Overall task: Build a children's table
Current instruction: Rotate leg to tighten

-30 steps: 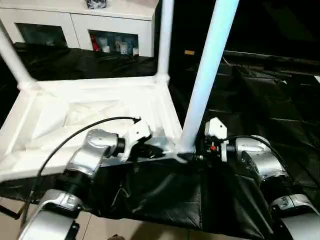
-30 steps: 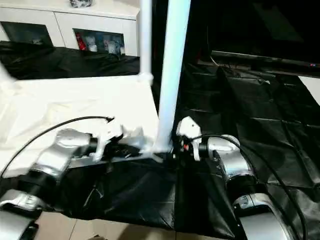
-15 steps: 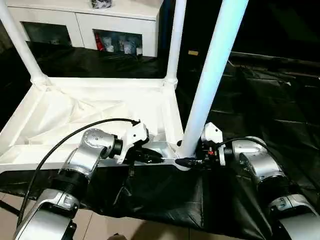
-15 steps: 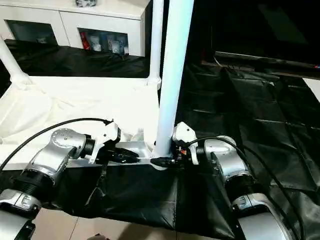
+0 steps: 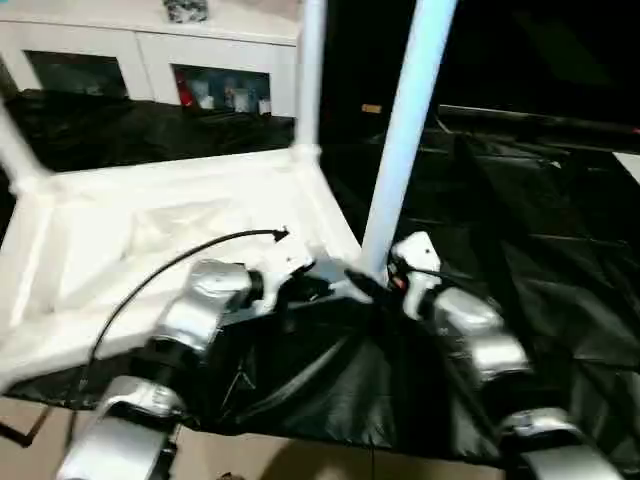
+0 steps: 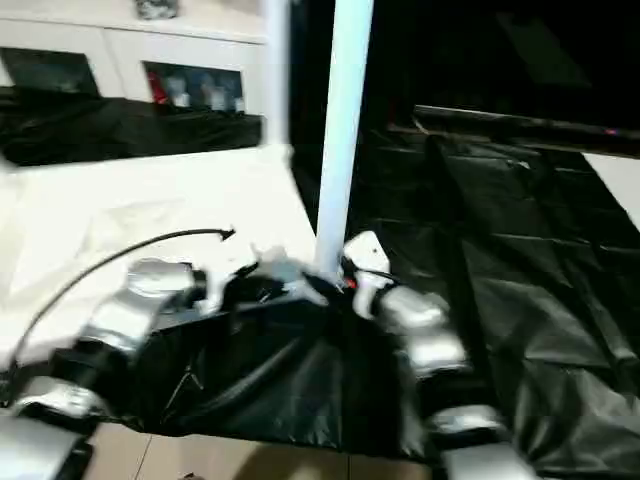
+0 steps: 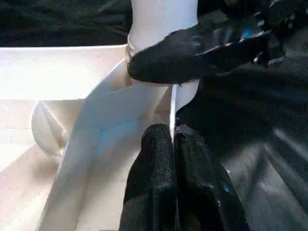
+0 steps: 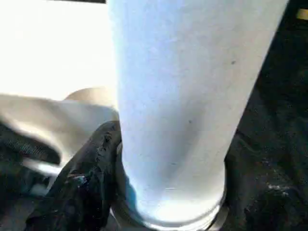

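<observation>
The table top lies upside down on a surface covered in black sheeting, ribbed underside up. Three legs show standing in its corner sockets: the far-left leg, the far-right leg and the near-right leg.

Left gripper: jaws together, pinching the thin near rim of the table top just beside the near-right corner socket. The hold looks adequate to steady the top.

Right gripper: set around the foot of the near-right leg, just above the socket. One finger lies against the tube; the other shows on its opposite side. The jaws are clamped on the leg.

Step in hand, by judgement: seating or tightening this leg. Recommended practice:
- keep the leg square to the socket;
- keep the rim pinched so the top does not twist or slide on the slick sheeting;
- grip low on the tube, where leverage against the socket is least.

Surroundings: a white glass-door cabinet stands beyond the far edge, well apart. The left arm's cable arcs over the underside, near the work. The sheeting is creased at the near-right corner and could snag or let the top creep.
</observation>
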Robot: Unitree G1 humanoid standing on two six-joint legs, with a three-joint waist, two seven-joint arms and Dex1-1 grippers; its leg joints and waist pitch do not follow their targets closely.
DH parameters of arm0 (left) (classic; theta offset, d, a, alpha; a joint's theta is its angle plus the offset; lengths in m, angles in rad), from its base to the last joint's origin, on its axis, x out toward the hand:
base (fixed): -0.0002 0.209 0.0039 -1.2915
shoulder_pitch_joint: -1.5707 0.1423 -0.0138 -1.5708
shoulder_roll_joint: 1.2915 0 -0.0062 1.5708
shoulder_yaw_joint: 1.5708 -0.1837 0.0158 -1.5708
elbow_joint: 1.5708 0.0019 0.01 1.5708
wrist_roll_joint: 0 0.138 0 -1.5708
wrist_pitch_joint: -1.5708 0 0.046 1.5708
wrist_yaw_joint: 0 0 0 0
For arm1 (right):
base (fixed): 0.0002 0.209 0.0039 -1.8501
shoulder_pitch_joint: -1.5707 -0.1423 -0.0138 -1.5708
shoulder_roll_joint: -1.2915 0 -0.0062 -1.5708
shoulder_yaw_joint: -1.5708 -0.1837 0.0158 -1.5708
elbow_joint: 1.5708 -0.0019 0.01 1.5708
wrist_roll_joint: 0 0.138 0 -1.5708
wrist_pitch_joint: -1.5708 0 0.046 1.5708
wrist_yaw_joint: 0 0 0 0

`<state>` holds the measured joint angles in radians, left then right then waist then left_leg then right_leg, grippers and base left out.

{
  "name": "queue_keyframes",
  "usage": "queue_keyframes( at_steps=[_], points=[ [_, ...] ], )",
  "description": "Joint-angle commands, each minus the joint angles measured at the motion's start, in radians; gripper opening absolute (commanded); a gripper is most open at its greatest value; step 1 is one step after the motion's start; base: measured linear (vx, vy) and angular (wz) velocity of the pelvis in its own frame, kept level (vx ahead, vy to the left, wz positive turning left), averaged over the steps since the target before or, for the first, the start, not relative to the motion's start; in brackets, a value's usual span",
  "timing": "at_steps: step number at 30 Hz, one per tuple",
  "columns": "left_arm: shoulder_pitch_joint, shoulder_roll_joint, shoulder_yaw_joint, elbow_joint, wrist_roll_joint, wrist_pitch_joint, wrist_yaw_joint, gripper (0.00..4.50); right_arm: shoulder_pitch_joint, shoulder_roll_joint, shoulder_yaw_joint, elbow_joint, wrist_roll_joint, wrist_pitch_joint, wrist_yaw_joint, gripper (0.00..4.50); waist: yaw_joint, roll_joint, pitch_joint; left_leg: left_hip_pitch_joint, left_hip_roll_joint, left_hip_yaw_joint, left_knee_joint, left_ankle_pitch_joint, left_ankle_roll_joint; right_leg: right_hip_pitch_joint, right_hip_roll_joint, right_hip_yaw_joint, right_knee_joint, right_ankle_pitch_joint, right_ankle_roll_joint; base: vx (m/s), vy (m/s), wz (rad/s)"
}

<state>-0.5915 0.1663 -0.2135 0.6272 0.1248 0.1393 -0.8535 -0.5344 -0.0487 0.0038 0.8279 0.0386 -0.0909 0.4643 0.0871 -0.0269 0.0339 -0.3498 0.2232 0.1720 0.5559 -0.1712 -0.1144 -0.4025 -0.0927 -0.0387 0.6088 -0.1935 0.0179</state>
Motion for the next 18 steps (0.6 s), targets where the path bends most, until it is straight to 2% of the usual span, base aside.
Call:
queue_keyframes(
  at_steps=[1, 2, 4, 5, 7, 11, 16, 18],
  points=[
    [-0.002, -0.109, -0.034, -0.008, -0.026, 0.019, 0.084, 0.0, 0.003, 0.095, 0.076, 0.045, -0.027, 0.028, 0.026, 2.69, -0.002, -0.003, -0.038, 0.0, -0.003, 0.006, -0.071, -0.367, 0.004, 0.025, -0.031, 0.023, -0.102, -0.423, -0.131, 0.0, 0.0, 0.0],
    [0.0, -0.125, -0.037, -0.012, -0.025, 0.021, 0.097, 0.0, 0.001, 0.108, 0.08, 0.042, -0.024, 0.015, 0.036, 2.69, 0.0, 0.0, -0.04, 0.0, -0.003, 0.006, -0.071, -0.367, 0.009, 0.025, -0.032, 0.024, -0.102, -0.415, -0.13, 0.0, 0.0, 0.0],
    [0.003, -0.141, -0.039, -0.015, -0.022, 0.02, 0.107, 0.0, -0.001, 0.121, 0.081, 0.038, -0.023, 0.0, 0.043, 2.69, 0.003, -0.001, -0.041, -0.001, -0.003, 0.007, -0.07, -0.356, 0.016, 0.027, -0.032, 0.024, -0.102, -0.396, -0.131, 0.0, 0.0, 0.0],
    [0.007, -0.144, -0.042, -0.022, -0.025, 0.012, 0.092, 0.0, 0.001, 0.127, 0.073, 0.03, -0.008, 0.002, 0.06, 3.24, 0.003, -0.003, -0.041, -0.004, -0.004, 0.007, -0.07, -0.346, 0.021, 0.028, -0.031, 0.024, -0.1, -0.38, -0.134, 0.0, 0.0, 0.0],
    [0.023, -0.134, -0.051, -0.049, -0.035, -0.003, 0.043, 0.0, 0.006, 0.127, 0.058, 0.007, 0.028, 0.02, 0.103, 3.38, 0.004, -0.001, -0.042, -0.007, -0.003, 0.007, -0.071, -0.334, 0.025, 0.031, -0.031, 0.024, -0.097, -0.359, -0.138, 0.0, 0.0, 0.0],
    [0.029, -0.098, -0.043, -0.063, -0.045, -0.005, 0.004, 0.0, 0.0, 0.076, 0.069, -0.001, 0.027, 0.011, 0.152, 3.74, 0.002, 0.001, -0.043, -0.009, -0.001, 0.007, -0.071, -0.317, 0.03, 0.033, -0.03, 0.023, -0.092, -0.306, -0.155, 0.0, 0.0, 0.0],
    [0.022, -0.021, -0.031, -0.058, -0.065, -0.023, -0.104, 0.0, -0.004, -0.051, 0.098, -0.027, 0.04, 0.005, 0.415, 3.74, 0.006, 0.0, -0.047, -0.01, -0.002, 0.011, -0.064, -0.278, 0.054, 0.041, -0.029, 0.022, -0.086, -0.227, -0.188, 0.0, 0.0, 0.0],
    [0.02, -0.006, -0.029, -0.057, -0.069, -0.027, -0.127, 0.0, -0.002, -0.076, 0.107, -0.035, 0.04, -0.003, 0.464, 3.74, 0.007, -0.001, -0.047, -0.012, -0.002, 0.012, -0.061, -0.256, 0.064, 0.045, -0.03, 0.022, -0.082, -0.2, -0.197, 0.0, 0.0, 0.0]
  ],
)
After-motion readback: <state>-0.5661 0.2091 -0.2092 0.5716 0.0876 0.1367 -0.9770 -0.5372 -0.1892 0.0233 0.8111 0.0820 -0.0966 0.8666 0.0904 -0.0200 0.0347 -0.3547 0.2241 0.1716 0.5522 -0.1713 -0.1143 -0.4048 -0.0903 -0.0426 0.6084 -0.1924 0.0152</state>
